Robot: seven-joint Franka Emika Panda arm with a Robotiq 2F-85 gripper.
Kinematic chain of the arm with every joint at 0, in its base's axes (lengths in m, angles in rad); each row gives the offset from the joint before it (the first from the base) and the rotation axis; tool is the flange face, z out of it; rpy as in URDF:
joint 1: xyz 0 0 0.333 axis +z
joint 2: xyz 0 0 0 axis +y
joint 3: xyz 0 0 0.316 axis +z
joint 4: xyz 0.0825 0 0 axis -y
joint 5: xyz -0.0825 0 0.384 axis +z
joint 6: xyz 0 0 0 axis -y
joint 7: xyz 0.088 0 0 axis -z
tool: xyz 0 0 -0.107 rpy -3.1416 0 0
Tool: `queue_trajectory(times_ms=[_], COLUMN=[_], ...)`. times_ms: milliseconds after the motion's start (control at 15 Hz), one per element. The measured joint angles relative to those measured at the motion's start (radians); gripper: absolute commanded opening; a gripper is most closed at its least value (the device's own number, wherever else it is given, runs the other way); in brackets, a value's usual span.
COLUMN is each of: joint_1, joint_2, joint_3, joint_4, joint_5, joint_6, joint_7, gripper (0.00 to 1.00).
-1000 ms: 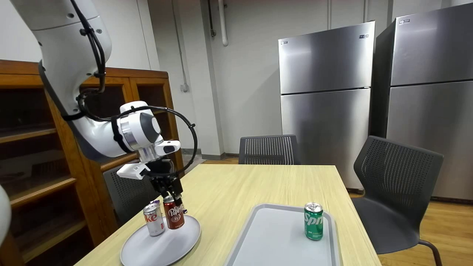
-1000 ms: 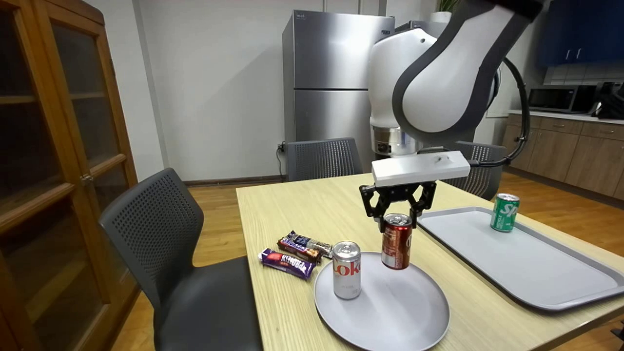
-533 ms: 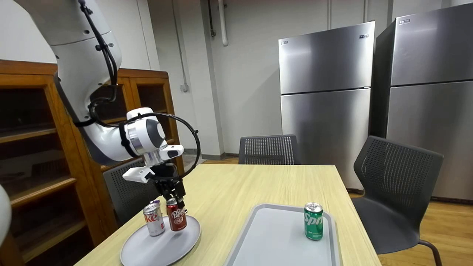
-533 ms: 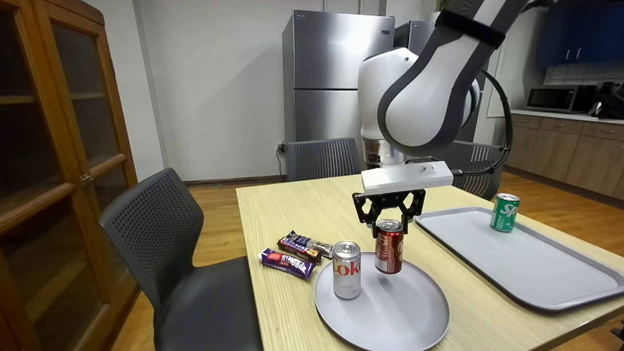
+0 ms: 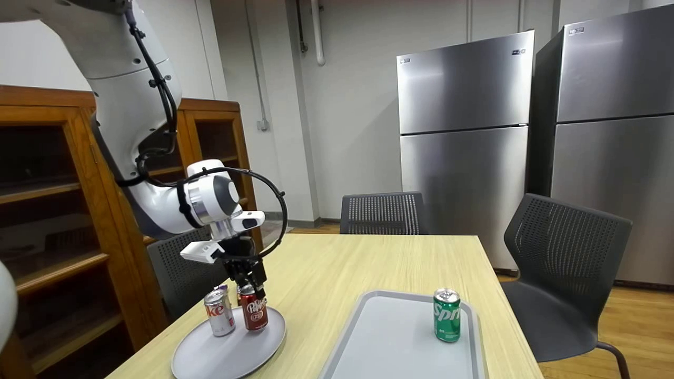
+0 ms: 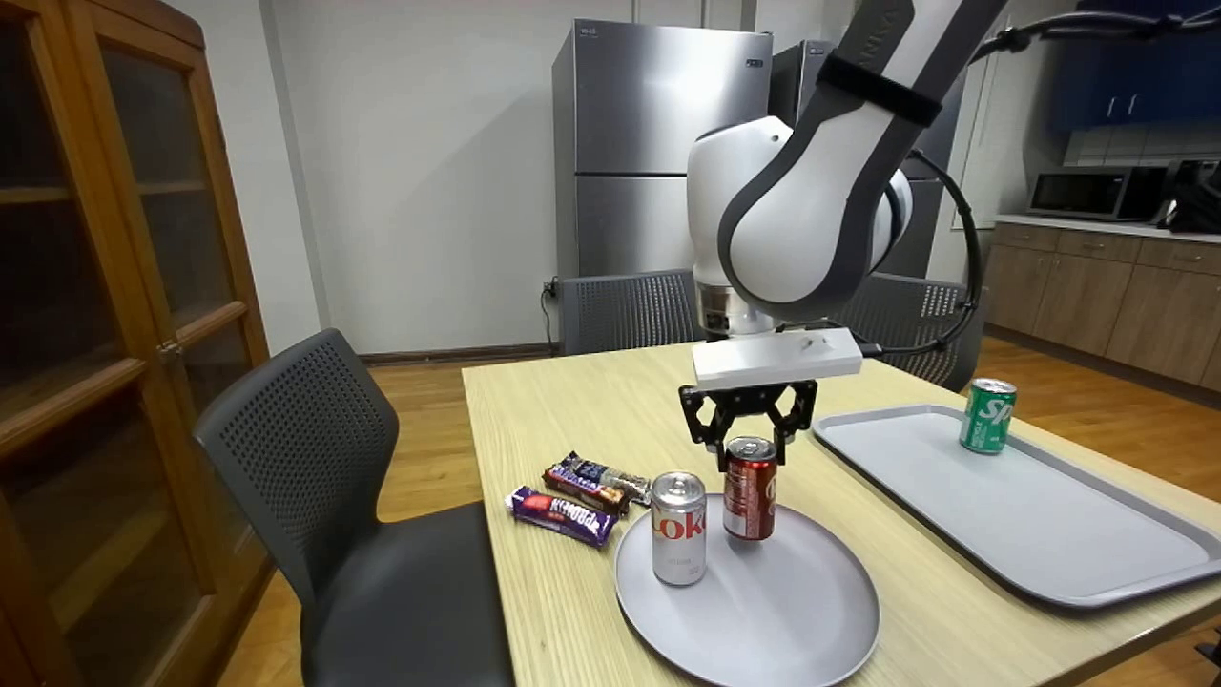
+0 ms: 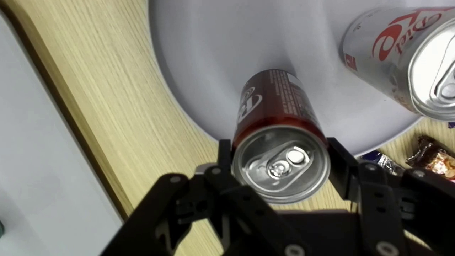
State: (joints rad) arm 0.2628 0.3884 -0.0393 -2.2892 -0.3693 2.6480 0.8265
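Pinching Dr Pepper can (image 7: 280, 137) w/ fingers (image 7: 339, 160), on/just over plate (image 6: 782, 606) (unclear). Wrist view: Coke can (image 7: 398, 60) approx. 2 o'clock of it. Snack bars (image 6: 584, 491), cropped there, fuller in an exterior view.

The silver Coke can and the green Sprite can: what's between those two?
The red Dr Pepper can, held by the tool, then plate rim, a strip of table and gray tray, as both exterior views show.

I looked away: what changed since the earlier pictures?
The black gripper and the red metal Dr Pepper can it grips moved down toward the round grey plate, leftward in an exterior view; nothing was released. The silver metal Coke can and green metal Sprite can stayed put.
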Motion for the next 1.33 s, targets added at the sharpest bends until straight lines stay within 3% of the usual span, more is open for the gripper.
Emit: queue_trajectory(times_ms=[400,800,1333], joint_1=[0.005,0.005,-0.101], joint_2=[-0.009,-0.077,-0.142], joint_3=[-0.016,-0.088,-0.164], joint_4=[0.020,0.018,-0.020], joint_5=[0.003,-0.016,-0.026], joint_6=[0.001,0.001,0.033], joint_7=[0.000,0.000,-0.045], gripper=[1.00,1.00,1.00])
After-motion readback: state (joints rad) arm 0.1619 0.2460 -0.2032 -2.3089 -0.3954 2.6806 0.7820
